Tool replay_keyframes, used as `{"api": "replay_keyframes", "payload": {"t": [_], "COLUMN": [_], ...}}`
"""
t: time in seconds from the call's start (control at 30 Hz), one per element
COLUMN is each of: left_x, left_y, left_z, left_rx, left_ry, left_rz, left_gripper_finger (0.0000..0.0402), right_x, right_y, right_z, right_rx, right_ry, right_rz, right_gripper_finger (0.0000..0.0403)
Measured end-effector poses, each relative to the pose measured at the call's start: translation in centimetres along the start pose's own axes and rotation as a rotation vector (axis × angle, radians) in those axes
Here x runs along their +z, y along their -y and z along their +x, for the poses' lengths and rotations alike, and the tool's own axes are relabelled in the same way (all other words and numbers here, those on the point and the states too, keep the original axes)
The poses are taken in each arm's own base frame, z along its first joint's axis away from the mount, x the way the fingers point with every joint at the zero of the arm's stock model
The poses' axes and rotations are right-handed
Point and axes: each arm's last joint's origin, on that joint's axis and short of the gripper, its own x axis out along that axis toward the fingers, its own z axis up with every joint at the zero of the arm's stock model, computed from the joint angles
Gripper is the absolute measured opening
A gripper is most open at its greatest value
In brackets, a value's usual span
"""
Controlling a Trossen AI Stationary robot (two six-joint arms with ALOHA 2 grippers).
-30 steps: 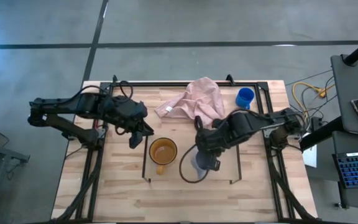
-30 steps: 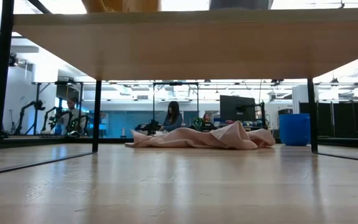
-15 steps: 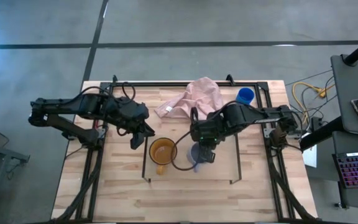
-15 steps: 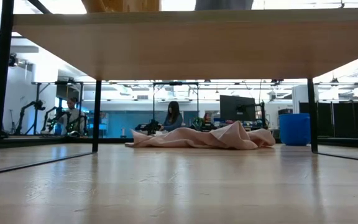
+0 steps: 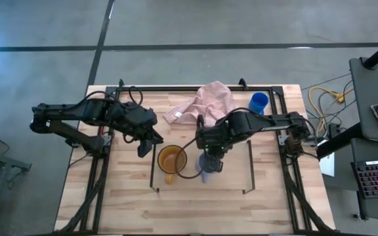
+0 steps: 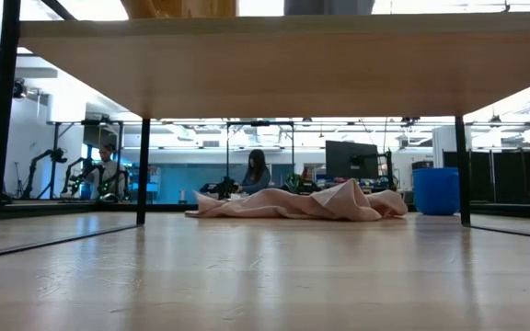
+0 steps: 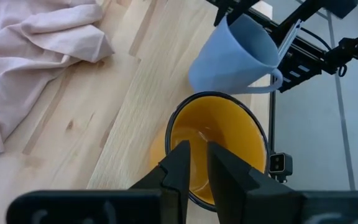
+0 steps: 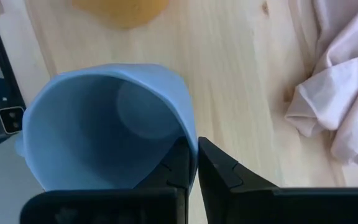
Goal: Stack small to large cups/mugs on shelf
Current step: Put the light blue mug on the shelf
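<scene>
On the shelf [image 5: 231, 178] stands the wide yellow-orange mug [image 5: 171, 159], upright on its base. My right gripper [image 5: 210, 156] is shut on the grey mug [image 5: 207, 172] just right of it, over the shelf. The left wrist view shows the grey mug [image 7: 232, 56] tilted beside the yellow mug [image 7: 219, 143]. My left gripper [image 5: 151, 141] waits shut just left of the yellow mug, touching nothing. The blue mug [image 5: 258, 101] stands on the tabletop at the far right. My right gripper [image 8: 192, 146] pinches the grey mug's wall at the rim [image 8: 185, 118], one finger inside the mug and one outside. The fingers come from above, slanting in from the table's right. The mug is tilted; whether its base touches the shelf I cannot tell.
A pink cloth [image 5: 205, 105] lies crumpled on the tabletop behind the shelf, next to the blue mug. Thin black rails [image 5: 251, 172] stand at the shelf's two short ends. The low view shows the shelf board [image 6: 265, 64] raised above the tabletop. People sit in the room beyond.
My right gripper, still shut on the grey mug, has carried it toward the table's left along the shelf, closer to the yellow mug, and the arm has swung with it. The yellow mug has not moved.
</scene>
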Motion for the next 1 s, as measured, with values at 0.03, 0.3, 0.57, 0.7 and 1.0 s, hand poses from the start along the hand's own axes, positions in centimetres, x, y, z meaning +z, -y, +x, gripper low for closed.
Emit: {"api": "replay_keyframes", "payload": {"t": [0.03, 0.3, 0.57, 0.7, 1.0], "left_x": [0.00, 0.00, -0.01, -0.01, -0.01], "left_y": [0.00, 0.00, 0.00, 0.00, 0.00], "left_z": [0.00, -0.01, -0.03, -0.03, -0.03], "left_rx": [0.000, 0.000, 0.000, 0.000, 0.000], "left_ry": [0.000, 0.000, 0.000, 0.000, 0.000], "left_rz": [0.000, 0.000, 0.001, 0.001, 0.001], "left_gripper_finger": [0.0039, 0.0039, 0.0039, 0.0039, 0.0039], "right_x": [0.05, 0.16, 0.20, 0.22, 0.62], "right_y": [-0.05, -0.14, -0.12, -0.13, -0.25], "right_z": [0.13, 0.51, 0.56, 0.57, 0.58], "right_rx": [0.003, 0.019, 0.016, 0.016, 0.029], "right_ry": [-0.003, -0.024, -0.022, -0.021, 0.019], "right_rz": [0.000, -0.003, -0.010, -0.010, -0.023], "right_gripper_finger": [0.0012, 0.0014, 0.0015, 0.0015, 0.0018]}}
